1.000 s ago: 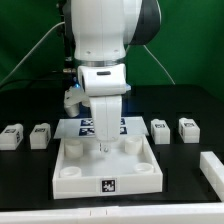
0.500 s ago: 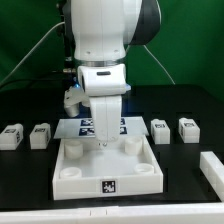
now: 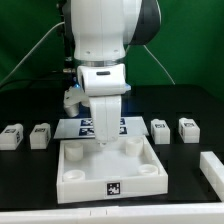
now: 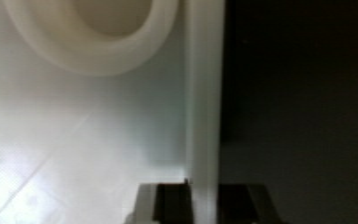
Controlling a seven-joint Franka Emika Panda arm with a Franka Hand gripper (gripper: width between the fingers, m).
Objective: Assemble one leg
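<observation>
Legs sit well apart from the gripper (image 3: 103, 146), none held. The first leg (image 3: 12, 136) and second leg (image 3: 40, 134) are off toward the exterior view's left of it, the third leg (image 3: 160, 130) and fourth leg (image 3: 188, 127) toward the right. All rest on the black table (image 3: 30, 185). The large white panel (image 3: 108, 168) lies directly under the gripper, with the marker board (image 3: 85, 125) just behind. In the wrist view, the fingers (image 4: 162, 205) are clamped on the panel's upright rim (image 4: 201, 100), near a round socket (image 4: 105, 35).
</observation>
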